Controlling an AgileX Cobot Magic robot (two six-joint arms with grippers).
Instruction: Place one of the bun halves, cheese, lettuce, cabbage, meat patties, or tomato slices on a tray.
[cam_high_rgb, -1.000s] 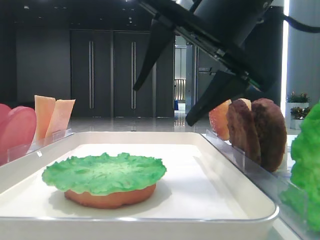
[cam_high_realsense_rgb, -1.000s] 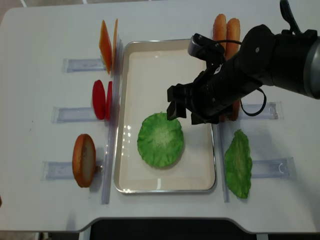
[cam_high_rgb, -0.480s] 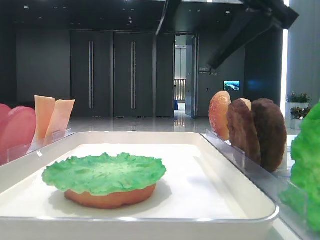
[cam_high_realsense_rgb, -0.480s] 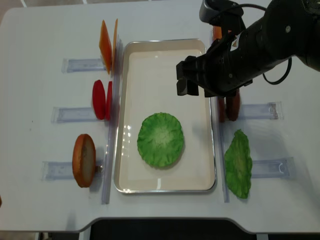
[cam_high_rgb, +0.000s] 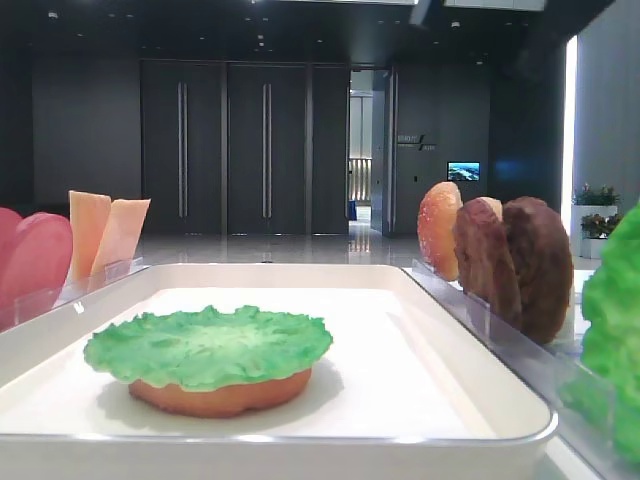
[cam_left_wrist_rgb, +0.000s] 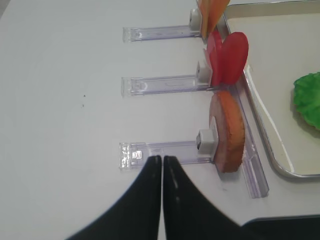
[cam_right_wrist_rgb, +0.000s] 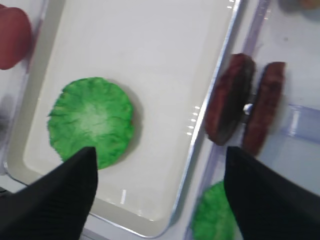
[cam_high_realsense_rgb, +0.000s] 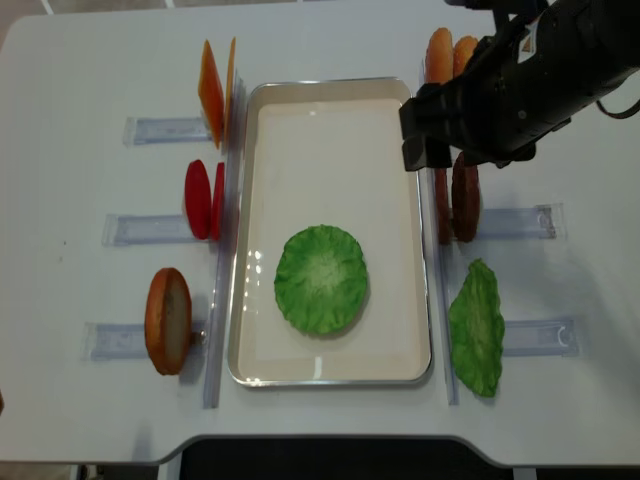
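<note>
Now | tray: one lettuce | meat patties: two | right tool apart | left tool together

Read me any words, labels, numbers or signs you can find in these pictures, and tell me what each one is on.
No text can be read.
Wall sign in the low front view's background: lettering too small to read.
Small screen beside it: bright picture, no legible words.
Tray, food pieces and clear holders: no labels.
</note>
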